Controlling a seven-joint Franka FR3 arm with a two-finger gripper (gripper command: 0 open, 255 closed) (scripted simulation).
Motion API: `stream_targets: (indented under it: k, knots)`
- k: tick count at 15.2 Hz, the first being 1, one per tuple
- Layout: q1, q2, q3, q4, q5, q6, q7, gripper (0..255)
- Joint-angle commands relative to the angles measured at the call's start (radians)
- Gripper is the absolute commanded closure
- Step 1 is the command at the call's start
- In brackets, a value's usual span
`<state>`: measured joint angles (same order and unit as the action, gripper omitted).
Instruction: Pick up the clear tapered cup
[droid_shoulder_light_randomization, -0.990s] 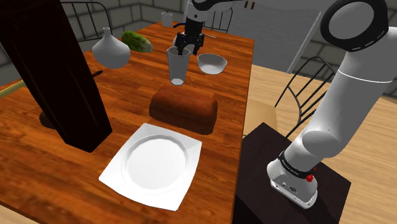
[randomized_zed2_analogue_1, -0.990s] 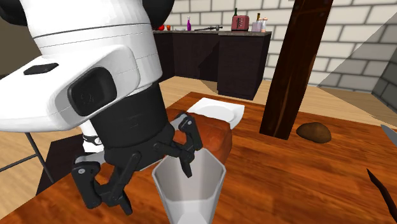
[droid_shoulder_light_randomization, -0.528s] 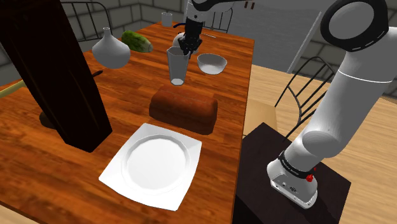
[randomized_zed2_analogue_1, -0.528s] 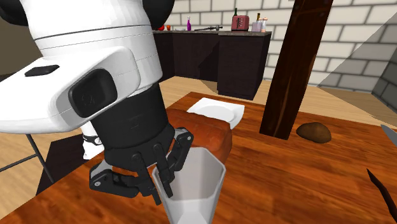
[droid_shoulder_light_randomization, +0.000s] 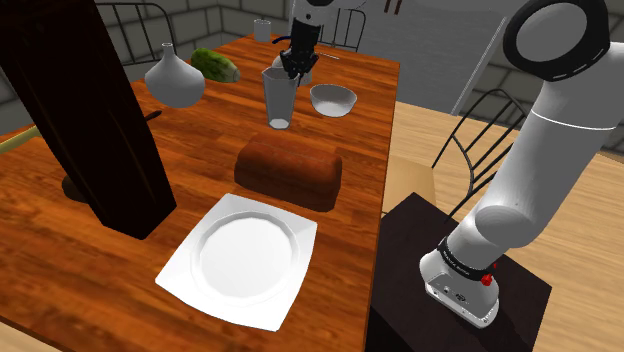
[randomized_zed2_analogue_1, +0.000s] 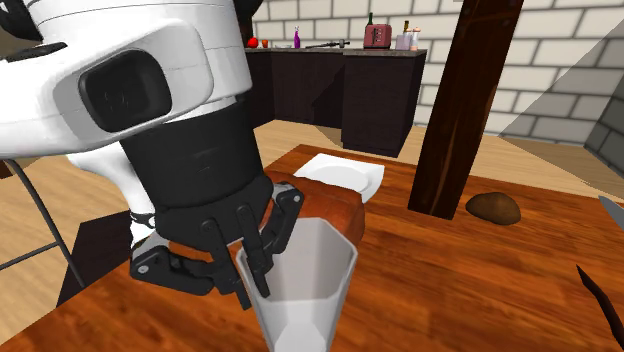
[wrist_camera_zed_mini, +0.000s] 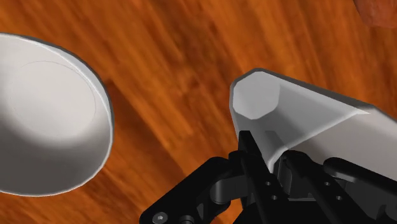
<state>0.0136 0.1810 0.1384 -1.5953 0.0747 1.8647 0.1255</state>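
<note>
Wide open 1 second ago, the all-black 2-finger gripper (randomized_zed2_analogue_1: 255, 285) had clamped the wall of the pale grey tapered cup (randomized_zed2_analogue_1: 305, 290); lifting had begun.

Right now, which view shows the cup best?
The second exterior view: the cup is close up, its rim wall pinched by the gripper. The shoulder view shows the whole cup far off, beside a white bowl. The wrist view shows the cup from above: its base and one side.
</note>
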Motion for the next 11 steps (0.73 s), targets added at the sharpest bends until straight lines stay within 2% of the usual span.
stream_targets:
  k: [1,11]
  knots:
    - [0.000,-0.002,0.000,0.025,0.000,-0.027,0.002,255]
    - [0.002,0.015,0.001,0.172,-0.005,-0.156,0.014,255]
